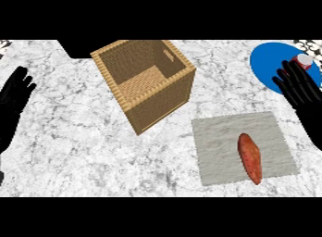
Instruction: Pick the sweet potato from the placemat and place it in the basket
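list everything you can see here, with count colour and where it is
sweet potato: one, orange-brown, lying on the placemat, lower right
placemat: one, pale grey-white, lower right of the counter
basket: one, tan wicker, upper middle, left of the placemat; nothing shows inside it
plate: one, blue, upper right, partly behind the right hand
small object: one, red and white, on the plate; too hidden to identify
counter: one, white-grey marble, under everything
left hand: one, black, open, fingers up, at the left edge
right hand: one, black, open, fingers up, at the right edge over the plate
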You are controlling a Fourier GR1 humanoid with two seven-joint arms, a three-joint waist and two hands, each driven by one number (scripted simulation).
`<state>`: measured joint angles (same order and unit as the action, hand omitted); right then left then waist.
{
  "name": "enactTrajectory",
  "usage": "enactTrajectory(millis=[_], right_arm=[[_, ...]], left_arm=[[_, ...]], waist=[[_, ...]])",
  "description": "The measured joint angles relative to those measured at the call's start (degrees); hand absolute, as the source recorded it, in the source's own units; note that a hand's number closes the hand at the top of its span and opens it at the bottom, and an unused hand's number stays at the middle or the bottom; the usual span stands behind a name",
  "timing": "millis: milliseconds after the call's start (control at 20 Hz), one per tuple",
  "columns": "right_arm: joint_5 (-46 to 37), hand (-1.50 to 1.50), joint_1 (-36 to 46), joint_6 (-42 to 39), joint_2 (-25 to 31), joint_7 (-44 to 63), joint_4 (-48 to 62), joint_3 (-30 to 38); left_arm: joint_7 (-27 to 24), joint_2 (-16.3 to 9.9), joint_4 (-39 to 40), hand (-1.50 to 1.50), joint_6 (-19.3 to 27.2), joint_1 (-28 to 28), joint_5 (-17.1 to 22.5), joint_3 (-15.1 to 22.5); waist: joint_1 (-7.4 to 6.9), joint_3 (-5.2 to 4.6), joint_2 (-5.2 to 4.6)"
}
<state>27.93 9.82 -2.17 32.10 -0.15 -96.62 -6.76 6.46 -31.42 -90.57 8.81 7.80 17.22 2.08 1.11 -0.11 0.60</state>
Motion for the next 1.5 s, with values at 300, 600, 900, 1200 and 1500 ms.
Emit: enactTrajectory(millis=[300,600,900,1200,1500], right_arm=[[10.26,1.50,-1.28,-15.45,-4.44,-10.02,10.07,2.01],[10.60,-1.50,-4.50,-29.62,-11.03,-29.09,7.96,3.02],[-1.71,-1.50,-9.94,-23.93,-7.84,-34.10,5.41,8.10],[-14.75,-1.50,-10.03,-23.11,7.31,-33.29,6.33,14.59],[-23.66,-1.50,-12.12,-29.32,21.13,-33.98,6.77,14.13]], left_arm=[[2.42,0.59,2.12,0.00,0.57,1.34,-3.48,3.02],[5.13,3.25,5.44,0.00,1.83,0.86,-5.51,6.34],[5.87,5.94,8.01,0.00,3.31,1.93,-8.02,8.09],[5.96,6.68,9.32,0.00,3.44,2.80,-8.87,8.58],[4.99,6.81,10.53,0.00,2.42,2.92,-8.80,8.08]], waist=[[-1.35,0.58,-1.59],[-0.07,0.57,-1.12],[0.28,0.20,-0.67],[0.18,0.07,-0.68],[-0.52,0.09,-0.69]])
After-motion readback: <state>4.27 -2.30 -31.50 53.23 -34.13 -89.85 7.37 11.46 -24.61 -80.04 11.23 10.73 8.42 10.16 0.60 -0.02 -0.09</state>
